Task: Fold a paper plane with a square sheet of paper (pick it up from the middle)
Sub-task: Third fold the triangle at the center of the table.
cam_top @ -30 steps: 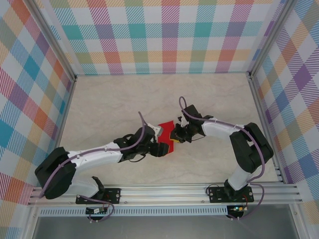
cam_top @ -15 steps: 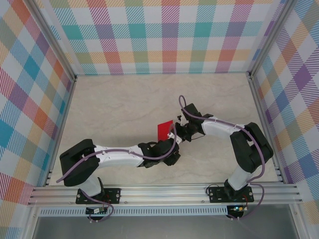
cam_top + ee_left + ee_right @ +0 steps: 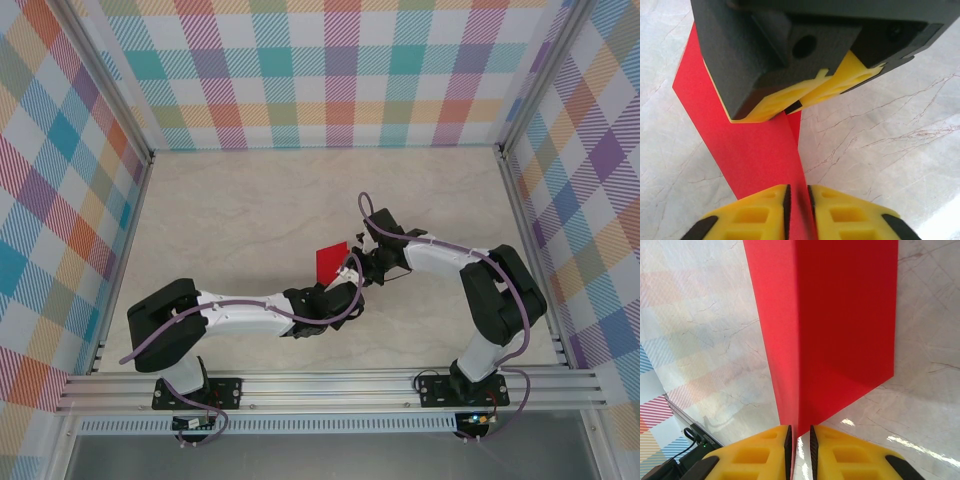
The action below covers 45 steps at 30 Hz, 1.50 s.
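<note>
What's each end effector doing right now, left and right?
Left end effector: closing on the red paper.
Right end effector: slightly open around the same red paper.

Left arm (image 3: 240, 312) lies low, stretched rightward toward centre. Right arm (image 3: 440, 258) is folded at the elbow, forearm reaching left. The wrists meet almost tip to tip. Left gripper (image 3: 797, 199): fingers nearly together, closing on the sheet of paper (image 3: 755, 150). Right gripper (image 3: 799, 436): slightly open around it. From overhead I can't tell whether the grippers touch each other.

Red paper (image 3: 840, 315) looks matte; marbled table (image 3: 925, 405) smooth and glossy.
</note>
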Each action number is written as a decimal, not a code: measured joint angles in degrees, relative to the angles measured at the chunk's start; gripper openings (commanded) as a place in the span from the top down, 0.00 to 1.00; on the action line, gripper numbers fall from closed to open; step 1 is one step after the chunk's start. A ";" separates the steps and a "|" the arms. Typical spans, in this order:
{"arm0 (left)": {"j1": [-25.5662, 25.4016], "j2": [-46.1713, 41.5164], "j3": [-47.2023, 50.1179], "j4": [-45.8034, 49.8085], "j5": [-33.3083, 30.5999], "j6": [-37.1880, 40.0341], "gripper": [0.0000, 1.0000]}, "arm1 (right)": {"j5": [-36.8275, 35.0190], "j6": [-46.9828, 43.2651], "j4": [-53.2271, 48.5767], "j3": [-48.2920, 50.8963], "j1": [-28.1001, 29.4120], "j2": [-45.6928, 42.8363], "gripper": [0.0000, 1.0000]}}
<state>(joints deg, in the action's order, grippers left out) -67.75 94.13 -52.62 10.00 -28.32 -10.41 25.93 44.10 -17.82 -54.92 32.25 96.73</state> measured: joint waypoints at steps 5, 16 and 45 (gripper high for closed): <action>0.68 -0.02 0.02 -0.02 3.96 0.55 0.96 | -0.96 -1.14 -0.48 0.02 -0.04 -0.04 0.68; 3.78 -0.85 1.92 -1.11 13.88 0.61 0.98 | -8.44 -5.18 -3.72 0.92 -0.90 -6.75 0.52; 7.04 -1.90 2.56 -1.27 23.74 -2.38 0.99 | -6.38 -16.55 -4.59 -6.19 -1.75 -0.83 0.67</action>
<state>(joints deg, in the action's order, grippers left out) -60.71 92.23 -50.06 8.73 -4.58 -12.80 19.55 27.55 -22.41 -61.10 30.50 95.90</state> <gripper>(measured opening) 0.046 0.327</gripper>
